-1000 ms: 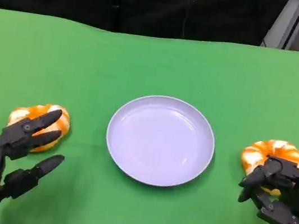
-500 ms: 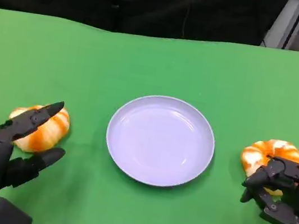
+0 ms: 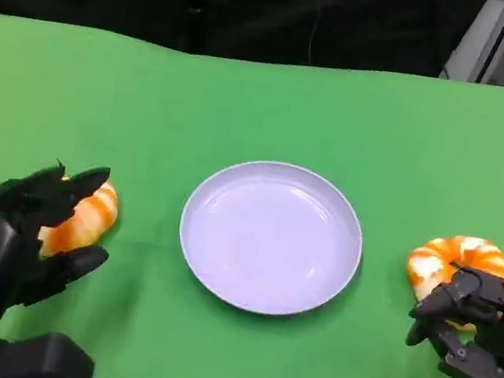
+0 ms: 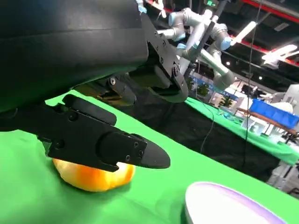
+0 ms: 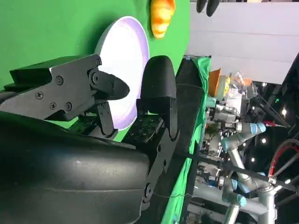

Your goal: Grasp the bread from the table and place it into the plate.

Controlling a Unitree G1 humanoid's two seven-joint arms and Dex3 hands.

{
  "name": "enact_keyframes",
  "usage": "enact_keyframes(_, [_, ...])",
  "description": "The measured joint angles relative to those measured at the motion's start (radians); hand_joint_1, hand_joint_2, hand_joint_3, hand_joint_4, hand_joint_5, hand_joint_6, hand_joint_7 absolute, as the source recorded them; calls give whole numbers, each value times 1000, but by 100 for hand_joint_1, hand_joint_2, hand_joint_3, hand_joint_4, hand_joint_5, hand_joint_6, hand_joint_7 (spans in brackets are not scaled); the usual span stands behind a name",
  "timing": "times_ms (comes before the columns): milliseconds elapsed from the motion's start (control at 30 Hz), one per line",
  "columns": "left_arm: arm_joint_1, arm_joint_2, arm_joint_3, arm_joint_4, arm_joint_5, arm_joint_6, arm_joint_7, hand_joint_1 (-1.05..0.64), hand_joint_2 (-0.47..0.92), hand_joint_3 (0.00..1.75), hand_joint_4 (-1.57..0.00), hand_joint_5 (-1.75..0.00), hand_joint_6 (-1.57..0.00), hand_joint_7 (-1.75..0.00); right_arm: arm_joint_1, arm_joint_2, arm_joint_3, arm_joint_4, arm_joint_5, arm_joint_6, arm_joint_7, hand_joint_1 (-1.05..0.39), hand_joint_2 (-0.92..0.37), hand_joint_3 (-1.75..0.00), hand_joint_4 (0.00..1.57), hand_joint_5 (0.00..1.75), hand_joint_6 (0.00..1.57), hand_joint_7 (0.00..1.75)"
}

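Two orange-and-white bread rolls lie on the green table, one either side of the pale plate, both outside it. Left hand cups over the left roll, fingers spread above it, apparently to close; they do not grip it yet. Right hand sits at the right roll, fingers curled, contact unclear.
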Motion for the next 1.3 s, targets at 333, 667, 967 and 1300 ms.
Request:
enact_keyframes(333, [-40, 37, -80, 48, 7, 91, 38, -66, 92, 15, -27, 0, -42, 0, 0, -2, -2, 1, 9, 2, 6, 7, -83, -69, 81, 148, 85, 107])
enact_keyframes(667, [-104, 46, -133, 177, -17, 115, 42, -71, 92, 17, -24, 0, -39, 0, -2, -5, -3, 7, 4, -5, -4, 8, -85, -66, 81, 148, 85, 109])
enact_keyframes(967, [-135, 46, -162, 242, -81, 112, 27, -75, 92, 21, -26, -1, -35, 0, -2, -5, -3, 8, 10, 4, 6, 8, -85, -68, 81, 148, 85, 109])
enact_keyframes(1300, [-180, 46, -192, 335, -135, 89, -3, -75, 92, 22, -28, -1, -34, 0, -3, -6, -4, 14, 8, -5, 6, 7, -84, -66, 81, 148, 84, 108])
